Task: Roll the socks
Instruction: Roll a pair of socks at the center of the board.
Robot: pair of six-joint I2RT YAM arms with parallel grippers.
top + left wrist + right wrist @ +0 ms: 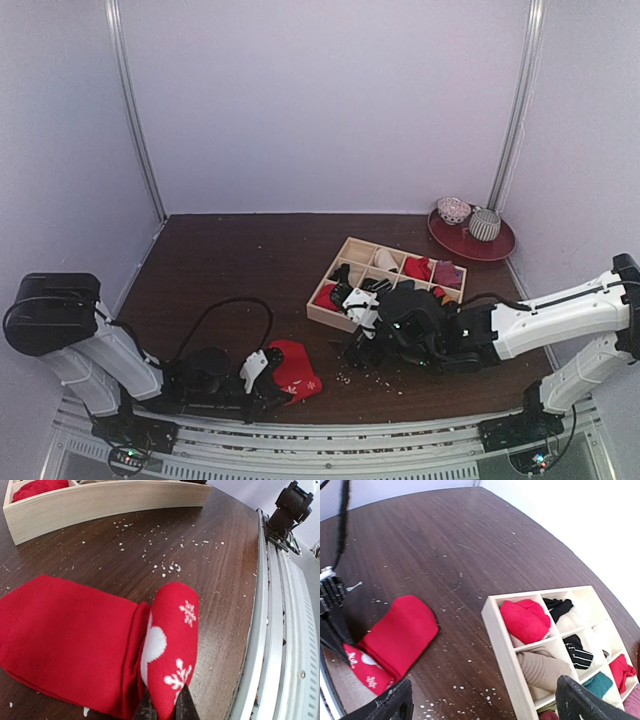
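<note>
Sock of red fabric with white snowflakes lies at six o'clock on dark wooden table, first fold apparently made. Left gripper clamps the folded end; right gripper gapes wide. Next: roll onward, evenly.

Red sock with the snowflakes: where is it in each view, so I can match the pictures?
Top external: red sock sits low, left of centre.
Left wrist: red sock fills the lower left, its snowflake end folded up and pinched by the left gripper.
Right wrist: red sock lies at lower left.
Shared landmark: wooden divider tray, up and right of the sock; along the top in left wrist; at right in right wrist.
</note>
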